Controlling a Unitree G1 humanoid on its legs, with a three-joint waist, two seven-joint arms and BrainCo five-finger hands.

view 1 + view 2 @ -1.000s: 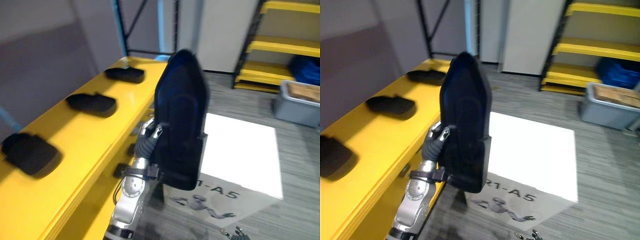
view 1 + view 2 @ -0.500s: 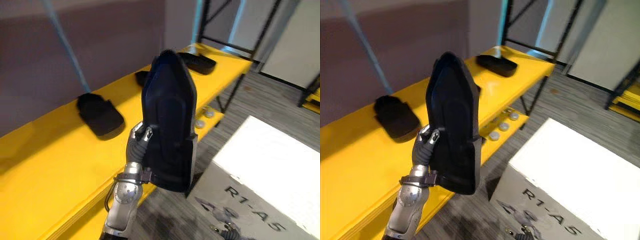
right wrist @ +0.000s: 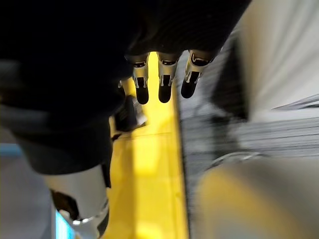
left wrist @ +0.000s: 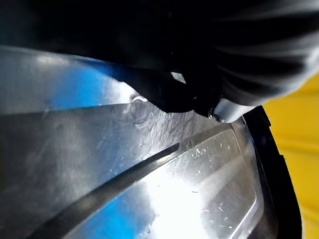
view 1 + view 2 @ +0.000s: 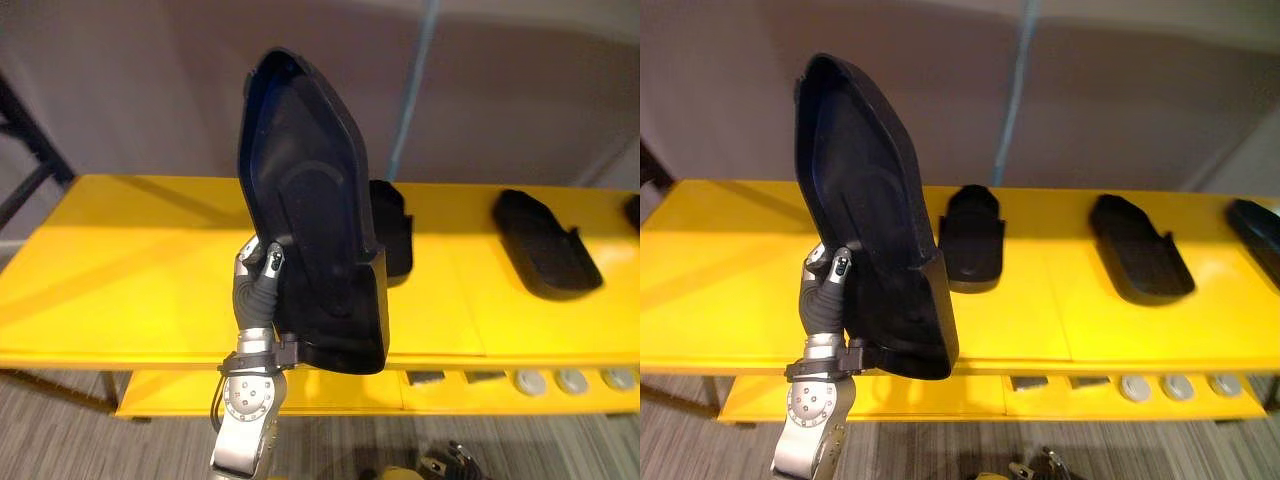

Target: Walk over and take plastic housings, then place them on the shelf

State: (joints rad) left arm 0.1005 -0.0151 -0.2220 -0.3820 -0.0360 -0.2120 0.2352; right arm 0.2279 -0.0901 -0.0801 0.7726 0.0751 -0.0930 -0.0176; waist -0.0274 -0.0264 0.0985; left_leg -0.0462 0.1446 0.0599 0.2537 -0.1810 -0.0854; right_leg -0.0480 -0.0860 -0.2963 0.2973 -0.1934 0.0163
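Raises the left arm (image 5: 244,445) from the near left, forearm close to upright, silver wrist joint below the dark ribbed cover. Clamps the left hand (image 5: 254,292) on the left edge of an upright plastic housing (image 5: 315,200), thumb (image 5: 273,258) pressed on its hollow face. Hangs the right hand (image 3: 163,73) low at the near right, fingers (image 3: 141,85) straight, side by side, holding nothing.

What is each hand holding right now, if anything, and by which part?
The left hand grips a black plastic housing, held upright, by one side edge near its wider lower end. The right hand hangs open, holding nothing.
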